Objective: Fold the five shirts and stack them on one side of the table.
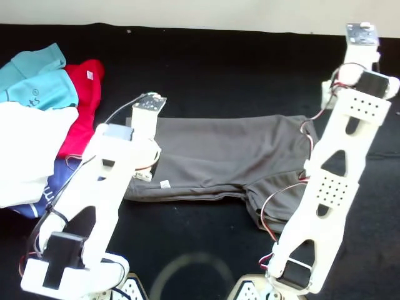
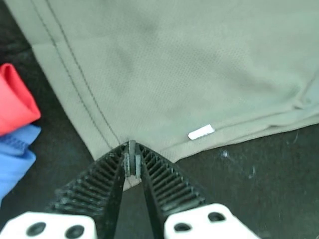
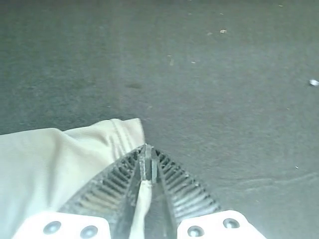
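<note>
Worryingly, the left fingers (image 2: 102,181) and right fingers (image 3: 185,191) are each clamped shut on just a thin edge of the grey shirt (image 1: 231,156), spread on the bench (image 1: 219,62) beside the shirt pile (image 1: 37,144), so either pinch may slip mid-fold.

The white shirt (image 1: 28,150) covers most of the blue shirt (image 1: 62,175).

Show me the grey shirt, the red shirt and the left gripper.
grey shirt (image 1: 231,150), high view, middle of its body.
red shirt (image 1: 87,107), high view, its middle part.
left gripper (image 2: 132,150), left wrist view, between its fingertips.
</note>
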### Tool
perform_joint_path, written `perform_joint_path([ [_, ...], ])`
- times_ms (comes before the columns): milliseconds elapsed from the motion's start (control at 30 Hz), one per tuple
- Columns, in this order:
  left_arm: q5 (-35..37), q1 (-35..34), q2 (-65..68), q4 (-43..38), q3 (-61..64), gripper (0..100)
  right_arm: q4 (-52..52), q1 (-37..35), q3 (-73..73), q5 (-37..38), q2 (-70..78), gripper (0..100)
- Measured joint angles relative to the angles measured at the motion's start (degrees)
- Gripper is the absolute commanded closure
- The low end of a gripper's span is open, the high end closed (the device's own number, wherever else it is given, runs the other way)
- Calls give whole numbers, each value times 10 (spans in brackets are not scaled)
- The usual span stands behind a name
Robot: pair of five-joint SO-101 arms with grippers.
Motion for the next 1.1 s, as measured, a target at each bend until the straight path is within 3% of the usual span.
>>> perform_joint_path([
  [200, 0, -1, 0, -82, 81, 991, 0, 25, 13, 0, -12, 992],
  [333, 0, -1, 0, -121, 113, 991, 0, 27, 114, 0, -104, 992],
  [700, 0, 1, -2, -185, 157, 991, -8, -40, 691, 0, -511, 992],
  [900, 0, 1, -2, -185, 157, 991, -135, -90, 1005, 62, -656, 992],
  [1100, 0, 1, -2, -185, 157, 991, -288, -92, 1276, 135, -736, 992],
])
